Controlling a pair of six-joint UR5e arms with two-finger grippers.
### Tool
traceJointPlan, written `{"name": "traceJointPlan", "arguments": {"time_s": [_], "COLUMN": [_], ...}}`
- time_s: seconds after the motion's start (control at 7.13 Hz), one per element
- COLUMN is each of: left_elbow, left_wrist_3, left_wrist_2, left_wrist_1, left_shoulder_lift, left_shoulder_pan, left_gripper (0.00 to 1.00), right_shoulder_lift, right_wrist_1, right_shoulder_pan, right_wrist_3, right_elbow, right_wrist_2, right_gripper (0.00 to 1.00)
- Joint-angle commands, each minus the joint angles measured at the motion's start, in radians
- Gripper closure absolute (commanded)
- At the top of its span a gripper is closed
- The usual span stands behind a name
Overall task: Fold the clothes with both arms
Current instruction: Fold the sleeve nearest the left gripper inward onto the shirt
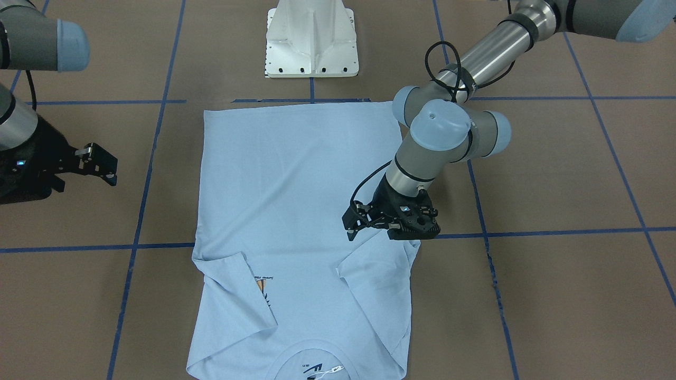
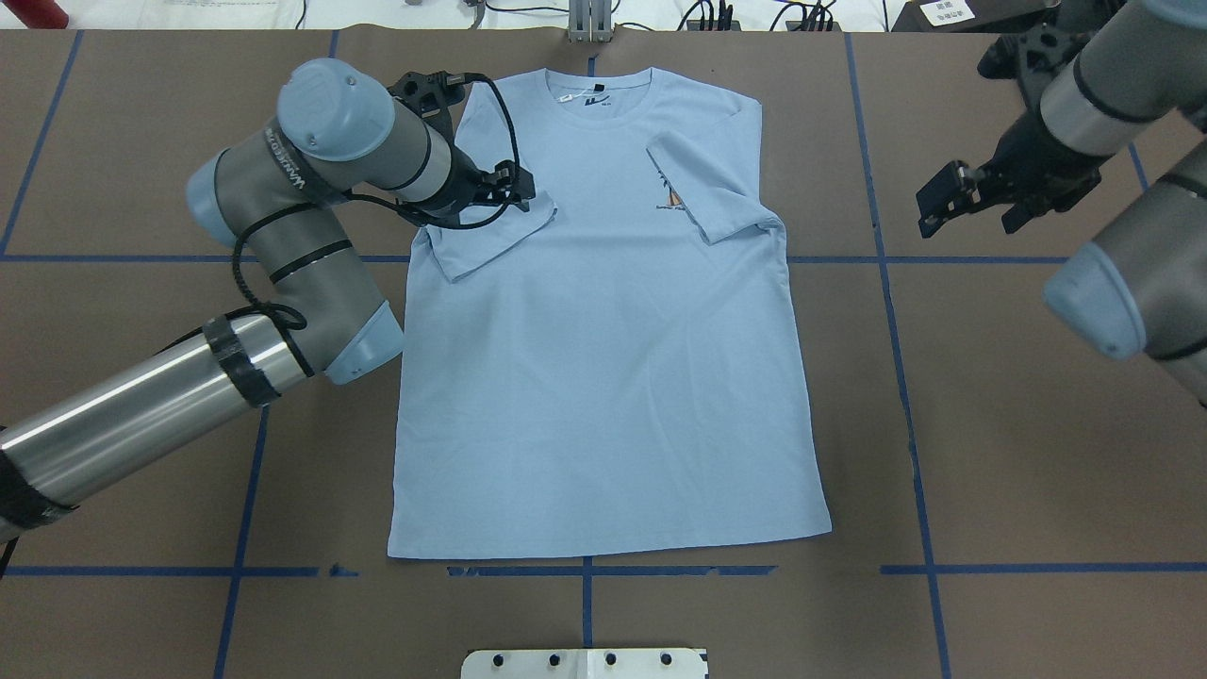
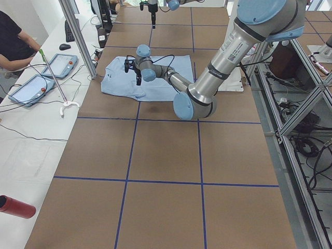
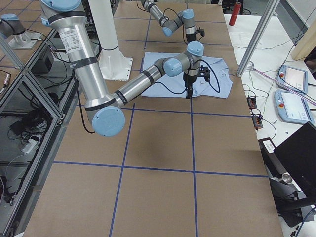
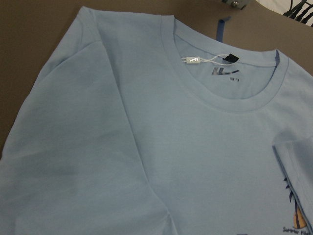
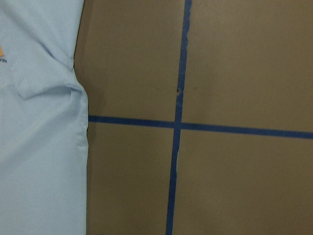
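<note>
The shirt [image 2: 603, 377] lay flat and face up on the counter [image 2: 990, 424], neck at the far edge and hem toward the robot. Both sleeves were turned in over the chest, likely to square the body before the larger folds. The left sleeve [image 2: 486, 236] made a flap just below the left gripper [image 2: 517, 189], which hung low over the flap's tip, probably because that fold was its own work. I could not tell whether its jaws were apart or together, but they were clear of the cloth. The right sleeve [image 2: 717, 189] covered part of the print [image 2: 671, 196]. The right gripper [image 2: 943, 200] stood well off the shirt over bare counter, jaws apart and empty, in motion but clear of the cloth.

The left wrist view showed the label [image 5: 205, 59] inside the neck up close, which the overhead view gave only as a speck, yet showed none of its own fingers. The right wrist view showed tape lines [image 6: 178, 122] and the shirt's edge, confirming nothing lay under that gripper.
</note>
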Motion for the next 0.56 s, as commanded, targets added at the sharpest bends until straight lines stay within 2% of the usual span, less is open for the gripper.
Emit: {"name": "traceJointPlan", "arguments": {"time_s": [0.0, 0.14, 0.28, 0.42], "left_elbow": [-0.269, -0.360, -0.406, -0.417], "left_wrist_3": [0.083, 0.101, 0.103, 0.103], "left_wrist_2": [-0.002, -0.002, -0.002, 0.000], "left_wrist_1": [0.168, 0.168, 0.168, 0.168], "left_shoulder_lift": [0.150, 0.228, 0.268, 0.280], "left_shoulder_pan": [0.006, 0.009, 0.014, 0.017], "left_gripper": [0.00, 0.00, 0.00, 0.00], "right_shoulder_lift": [-0.075, -0.152, -0.256, -0.273], "right_wrist_1": [0.050, 0.248, 0.431, 0.433], "right_shoulder_pan": [-0.190, -0.310, -0.425, -0.526], "right_wrist_3": [0.263, 0.441, 0.598, 0.672], "right_elbow": [0.136, 0.136, 0.154, 0.194], "right_wrist_2": [-0.126, -0.214, -0.300, -0.386], "right_gripper": [0.00, 0.00, 0.00, 0.00]}}
